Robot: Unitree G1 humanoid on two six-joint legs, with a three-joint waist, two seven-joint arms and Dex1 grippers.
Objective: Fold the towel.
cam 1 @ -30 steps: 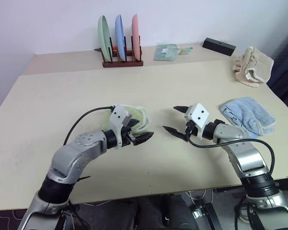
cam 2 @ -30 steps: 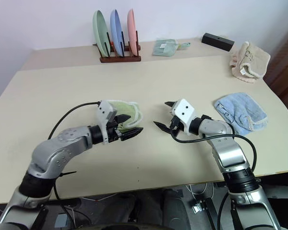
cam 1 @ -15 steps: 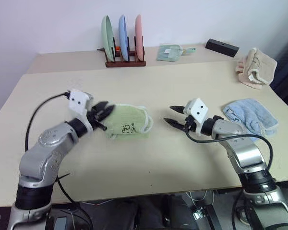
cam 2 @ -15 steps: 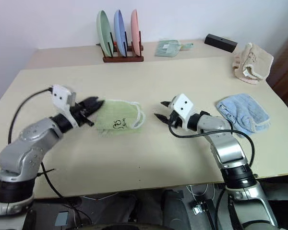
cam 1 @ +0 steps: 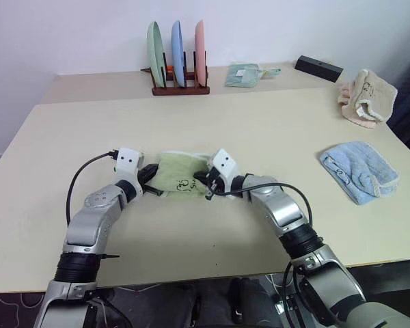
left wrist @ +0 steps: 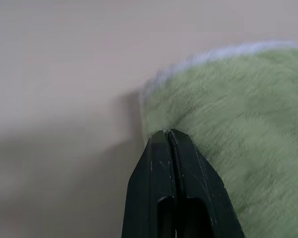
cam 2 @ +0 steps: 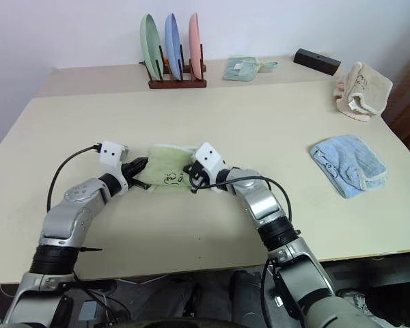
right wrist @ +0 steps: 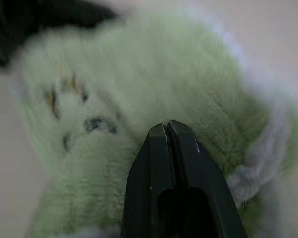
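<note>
The towel (cam 1: 181, 172) is a light green terry cloth with dark embroidered marks. It lies in a small folded bundle on the table's middle, a little to the left. My left gripper (cam 1: 150, 175) is at its left end. In the left wrist view, that gripper (left wrist: 165, 133) has its fingers pressed together, tips nipping the towel's whitish edge (left wrist: 198, 59). My right gripper (cam 1: 202, 180) is at the towel's right end. In the right wrist view, this gripper (right wrist: 165, 126) is shut too, its tips sunk into the green pile (right wrist: 139, 74) beside the embroidery.
A light blue cloth (cam 1: 359, 171) lies at the right. A beige cloth (cam 1: 367, 97) sits at the far right. A rack with three plates (cam 1: 178, 48), a small green dustpan (cam 1: 242, 74) and a black box (cam 1: 318, 67) line the back of the table (cam 1: 273, 123).
Both grippers went from open to shut. The right arm swung left across the table to the towel's right end. The left gripper settled onto the left end.
</note>
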